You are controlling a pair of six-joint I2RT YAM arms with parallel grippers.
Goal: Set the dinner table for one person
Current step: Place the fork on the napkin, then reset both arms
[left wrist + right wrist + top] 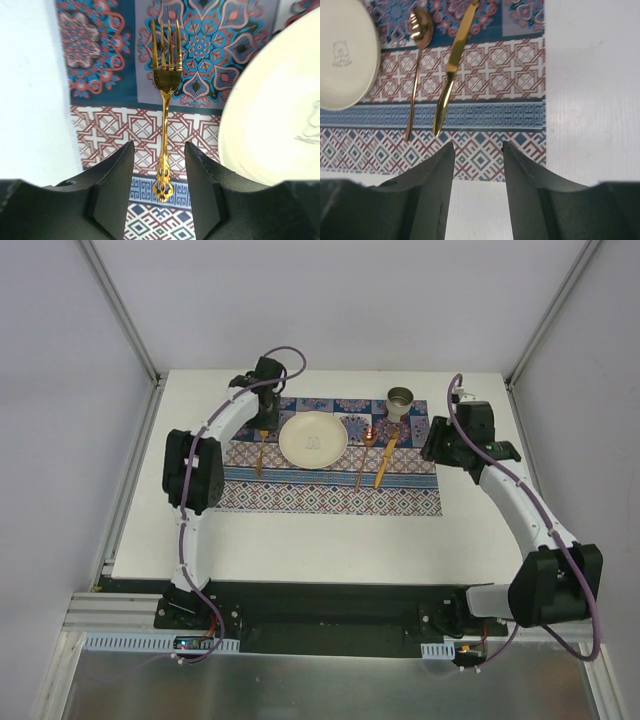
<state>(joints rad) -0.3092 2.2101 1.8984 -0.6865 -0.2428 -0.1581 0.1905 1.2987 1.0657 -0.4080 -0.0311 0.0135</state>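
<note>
Lying between the parted, empty left jaws, the fork [167, 80] points far, on the placemat [330, 495] on the tabletop [300, 550], left of the plate [313, 437]; right jaws parted too, empty.

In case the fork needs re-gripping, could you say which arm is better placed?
Left: the left gripper, open, hangs over the fork handle; the right gripper is beyond the knife, across the plate.
</note>
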